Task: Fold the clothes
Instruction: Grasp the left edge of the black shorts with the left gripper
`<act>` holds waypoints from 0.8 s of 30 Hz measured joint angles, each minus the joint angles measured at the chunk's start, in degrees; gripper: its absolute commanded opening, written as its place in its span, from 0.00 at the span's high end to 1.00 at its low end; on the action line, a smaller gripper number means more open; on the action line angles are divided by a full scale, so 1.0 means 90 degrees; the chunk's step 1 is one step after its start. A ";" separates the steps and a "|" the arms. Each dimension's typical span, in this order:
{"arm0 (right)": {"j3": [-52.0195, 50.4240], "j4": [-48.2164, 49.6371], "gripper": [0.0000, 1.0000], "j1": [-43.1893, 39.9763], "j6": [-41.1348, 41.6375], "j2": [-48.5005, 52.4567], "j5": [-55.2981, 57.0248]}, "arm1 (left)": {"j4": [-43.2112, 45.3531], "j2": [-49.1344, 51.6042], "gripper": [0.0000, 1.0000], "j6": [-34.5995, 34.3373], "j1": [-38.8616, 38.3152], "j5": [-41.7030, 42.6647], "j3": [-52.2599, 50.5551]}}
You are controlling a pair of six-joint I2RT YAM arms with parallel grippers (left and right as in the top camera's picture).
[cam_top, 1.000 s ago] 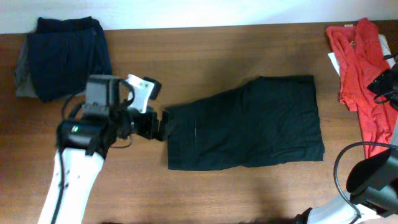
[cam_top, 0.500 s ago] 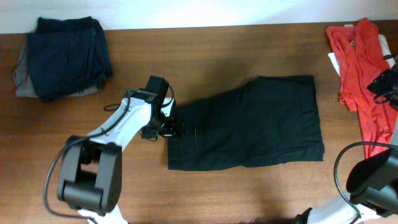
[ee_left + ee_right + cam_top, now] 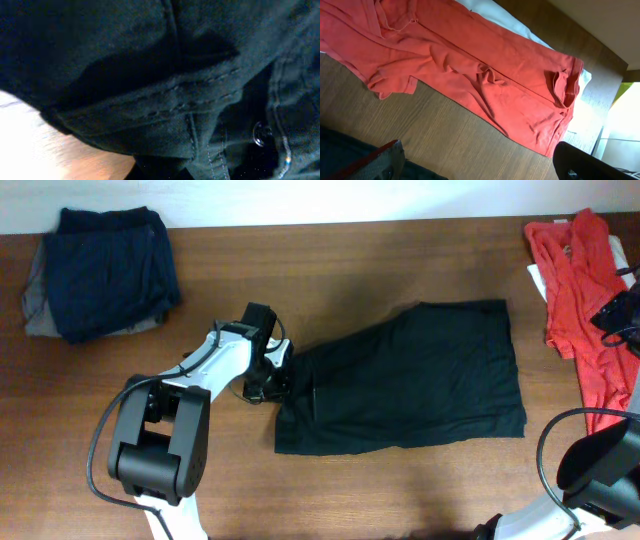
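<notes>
black garment (image 3: 410, 385) | navy pile (image 3: 100, 270) far-left | coral-red garment (image 3: 570, 280) right edge

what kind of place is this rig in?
Probably a lab clothes-folding station: wooden table, black shorts spread mid-table, navy garments stacked at one end, coral-red garment at the other.

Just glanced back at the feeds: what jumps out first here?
The big black garment spread across the middle of the table, with the left gripper at its left edge and dark fabric filling the left wrist view. Next, the coral-red garment at the right edge and the navy pile top left.
</notes>
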 measured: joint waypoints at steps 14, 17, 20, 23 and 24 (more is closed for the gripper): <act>0.0000 0.0000 0.02 0.0000 -0.0002 0.0000 0.0002 | -0.5365 0.0318 0.99 -0.0563 0.1518 -0.3740 0.5134; 0.0000 0.0000 0.02 0.0000 0.0002 0.0000 0.0000 | -0.5355 0.0146 0.99 -0.0566 0.1146 -0.3684 0.5549; 0.0000 0.0000 0.02 0.0000 0.0000 0.0000 -0.0002 | -0.5372 0.0087 0.99 -0.0563 0.0588 -0.3254 0.5549; 0.0000 0.0000 0.02 0.0000 -0.0002 0.0000 0.0000 | -0.5268 0.0087 0.99 -0.0566 -0.0192 -0.3075 0.5547; 0.0000 0.0000 0.01 0.0000 -0.0002 0.0000 0.0000 | -0.5127 0.0087 0.99 -0.0566 -0.0435 -0.3038 0.5547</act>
